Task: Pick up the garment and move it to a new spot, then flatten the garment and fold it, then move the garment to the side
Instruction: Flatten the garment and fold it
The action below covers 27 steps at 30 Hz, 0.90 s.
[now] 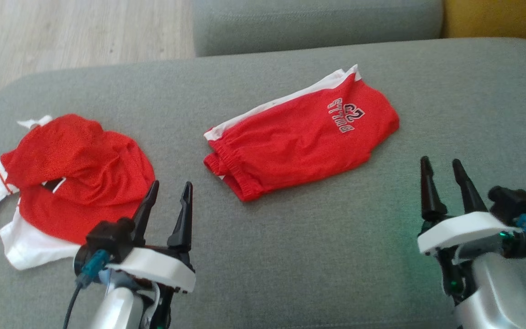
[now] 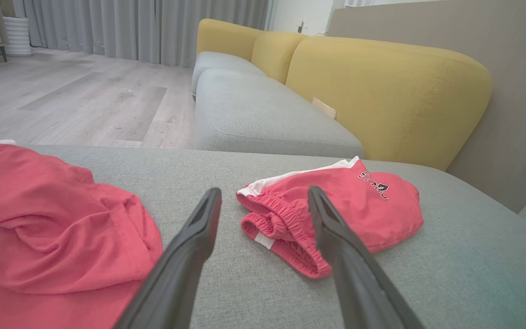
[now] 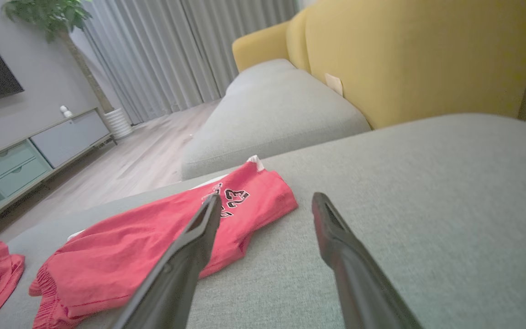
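Head view: the red shorts (image 1: 304, 137) lie folded near the middle of the grey woven seat cushion (image 1: 290, 256). They make a soft, lumpy oblong of fine knit, with a gathered, ribbed waistband at the near-left end, a white stripe along the far edge and stitched black-and-white lettering towards the right. The red and white shirt (image 1: 71, 173) sits in a rumpled heap at the cushion's left edge, with a white sleeve trailing out. The left gripper (image 1: 171, 183) is close by the shirt and the right gripper (image 1: 440, 160) is near the shorts' right end. Both have slim, tapered dark fingers spread wide, holding nothing. Behind the cushion are rounded, padded yellow backrests (image 2: 381, 87).
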Available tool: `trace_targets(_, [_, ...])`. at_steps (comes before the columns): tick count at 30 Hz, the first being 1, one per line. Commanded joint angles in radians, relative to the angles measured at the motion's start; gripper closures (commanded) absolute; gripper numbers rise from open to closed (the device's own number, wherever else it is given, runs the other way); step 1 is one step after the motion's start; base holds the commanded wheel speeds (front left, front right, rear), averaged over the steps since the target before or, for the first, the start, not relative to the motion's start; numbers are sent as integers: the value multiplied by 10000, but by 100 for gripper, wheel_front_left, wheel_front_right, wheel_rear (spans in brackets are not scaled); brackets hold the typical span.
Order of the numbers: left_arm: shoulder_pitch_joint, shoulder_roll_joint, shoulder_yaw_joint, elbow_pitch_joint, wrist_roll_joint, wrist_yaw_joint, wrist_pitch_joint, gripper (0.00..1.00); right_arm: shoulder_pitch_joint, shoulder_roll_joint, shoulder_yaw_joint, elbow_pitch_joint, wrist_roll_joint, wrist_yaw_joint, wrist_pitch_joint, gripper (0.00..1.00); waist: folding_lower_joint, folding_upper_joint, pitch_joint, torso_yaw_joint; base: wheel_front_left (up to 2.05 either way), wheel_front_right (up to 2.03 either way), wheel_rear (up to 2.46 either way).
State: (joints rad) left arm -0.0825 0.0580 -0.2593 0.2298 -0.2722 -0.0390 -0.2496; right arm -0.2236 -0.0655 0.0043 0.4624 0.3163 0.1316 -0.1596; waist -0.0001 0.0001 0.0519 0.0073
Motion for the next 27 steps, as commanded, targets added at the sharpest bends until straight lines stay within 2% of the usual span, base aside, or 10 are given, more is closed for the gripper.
trace_targets(1, [-586,-10,319,-286,82,-51,-122,0,-463,101,55,-254,271,-9,187,0,1,-1,252,197,0,0,0])
trace_targets(10, [-956,-64,100,-7,101,-249,-122,0,-1740,148,-813,1027,2109,-9,1599,0,1,-1,1028,1019,0,0,0])
trace_targets(16, [-1202,-74,-116,45,-26,-261,-122,0,-3029,150,-1643,2684,3351,-9,2389,0,1,-1,1453,1652,0,0,0])
trace_targets(21, [-1410,-76,-327,-12,-178,-200,-122,0,-4158,151,-2542,4200,3345,-9,2929,0,1,-1,1786,2074,0,0,0])
trace_targets(27, [-1649,-76,-561,-102,-389,-76,-122,0,-5287,-46,-3328,5634,2798,-9,3317,0,1,-1,2113,2461,0,0,0])
